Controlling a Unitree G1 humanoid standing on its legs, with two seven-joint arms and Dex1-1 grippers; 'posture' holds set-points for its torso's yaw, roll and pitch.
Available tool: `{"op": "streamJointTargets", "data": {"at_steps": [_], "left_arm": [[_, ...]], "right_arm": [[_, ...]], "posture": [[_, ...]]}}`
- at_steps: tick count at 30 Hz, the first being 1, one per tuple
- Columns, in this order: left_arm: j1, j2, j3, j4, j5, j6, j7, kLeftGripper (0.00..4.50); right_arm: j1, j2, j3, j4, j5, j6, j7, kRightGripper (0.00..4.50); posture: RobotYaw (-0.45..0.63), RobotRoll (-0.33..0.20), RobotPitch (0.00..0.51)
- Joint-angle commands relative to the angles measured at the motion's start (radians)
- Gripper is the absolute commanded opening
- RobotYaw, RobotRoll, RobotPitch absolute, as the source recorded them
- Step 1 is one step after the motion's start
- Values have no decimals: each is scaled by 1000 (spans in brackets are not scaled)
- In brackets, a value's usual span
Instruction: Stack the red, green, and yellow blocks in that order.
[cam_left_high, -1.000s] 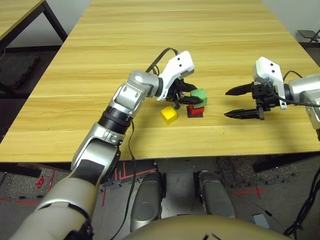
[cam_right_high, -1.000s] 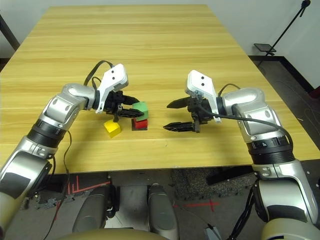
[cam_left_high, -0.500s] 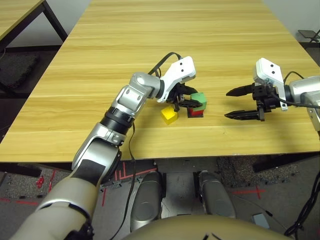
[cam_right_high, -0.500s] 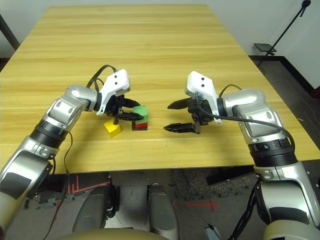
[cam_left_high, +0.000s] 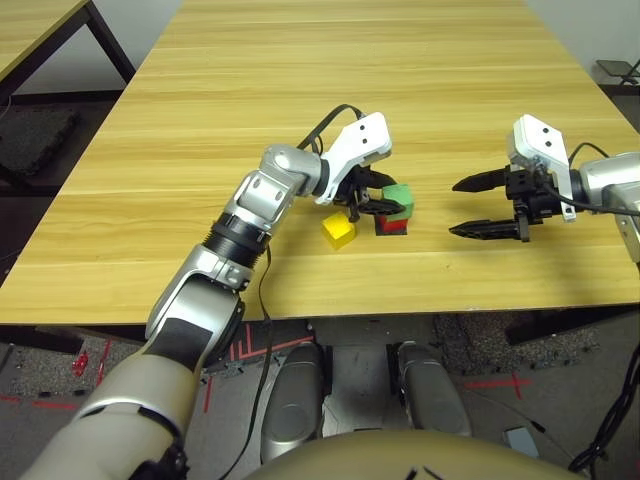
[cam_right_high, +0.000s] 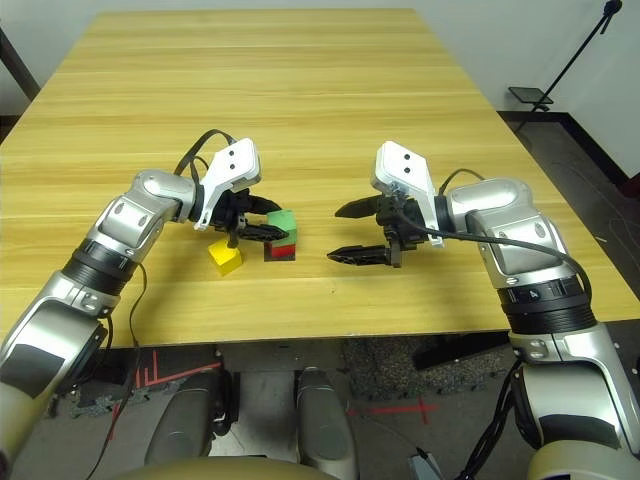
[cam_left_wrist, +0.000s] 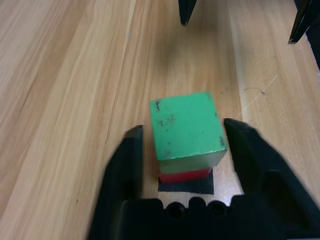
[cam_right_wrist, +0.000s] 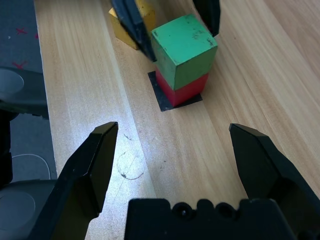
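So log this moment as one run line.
green cube: stacked on red cube | left gripper: open around green cube | right gripper: open, empty | yellow cube: on table, unstacked

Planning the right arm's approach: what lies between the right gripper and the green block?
Only bare tabletop lies between the right gripper and the green block, as the left eye view shows.
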Motion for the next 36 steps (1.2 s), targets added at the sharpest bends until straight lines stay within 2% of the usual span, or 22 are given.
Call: {"op": "streamJointTargets", "data": {"at_steps": [1,5,10,14,22,30,34,36], "left_arm": [[28,35,5,-91,8,74,13,4447],[81,101,40,-285,-13,235,59,4447],[211,177,98,-551,-27,493,182,4447],[305,209,120,-671,-47,587,249,4447],[373,231,87,-627,-40,546,315,4447],[400,240,32,-549,-31,444,312,4447],[380,204,58,-544,-63,464,328,3642],[360,202,61,-530,-67,454,321,2910]], "right_arm": [[-7,-11,-3,28,-3,-29,9,4500],[-17,-6,2,54,-9,-51,11,4500],[-35,14,14,86,-12,-69,13,4500],[-67,34,26,131,-21,-92,24,4500],[-106,75,45,177,-39,-112,36,4500],[-91,74,28,175,-38,-112,18,4500],[-66,57,20,147,-26,-103,21,4500],[-53,54,18,133,-20,-97,20,4500]], "posture": [[93,-89,90],[123,-86,84],[147,-83,82],[185,-81,86],[205,-85,85],[164,-76,74],[159,-73,79],[154,-71,81]]}}
